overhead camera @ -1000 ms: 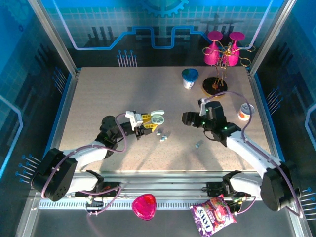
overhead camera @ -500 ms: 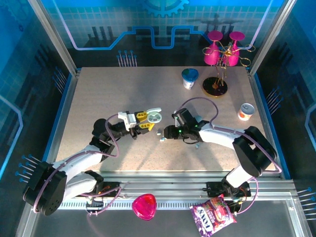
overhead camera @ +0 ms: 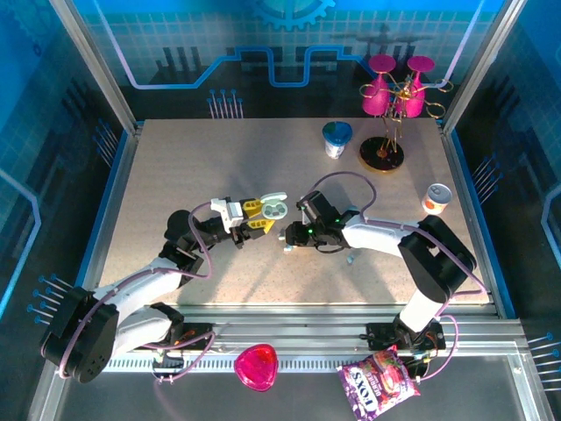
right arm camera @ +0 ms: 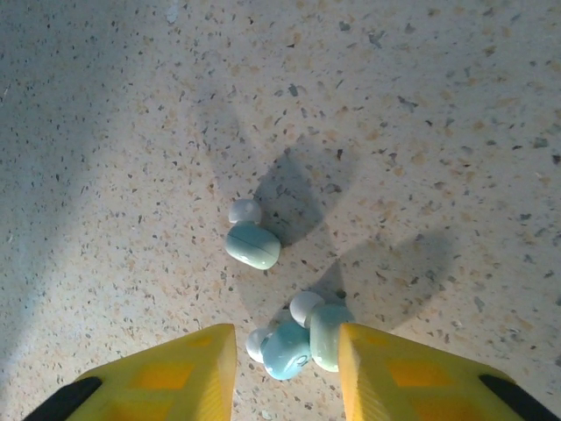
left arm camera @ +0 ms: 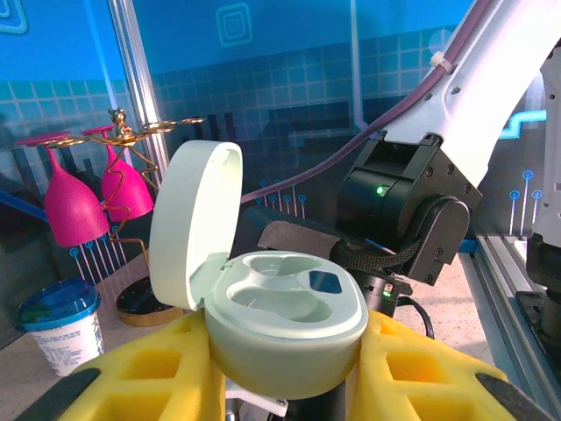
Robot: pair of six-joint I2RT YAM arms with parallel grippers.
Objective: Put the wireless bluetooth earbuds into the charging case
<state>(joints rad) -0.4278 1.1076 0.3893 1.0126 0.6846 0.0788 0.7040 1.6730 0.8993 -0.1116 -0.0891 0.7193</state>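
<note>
Straddling two touching earbuds on the table, the right gripper has its fingers apart, the left gripper clamps the open charging case; tiny, light, smooth buds likely slip unless pinched across the body.

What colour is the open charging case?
The charging case is pale mint green; the left wrist view shows it best.

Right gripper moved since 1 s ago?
Yes. The right gripper has swung left and nearer in the top view, away from the small can, and now sits over the earbuds.
</note>
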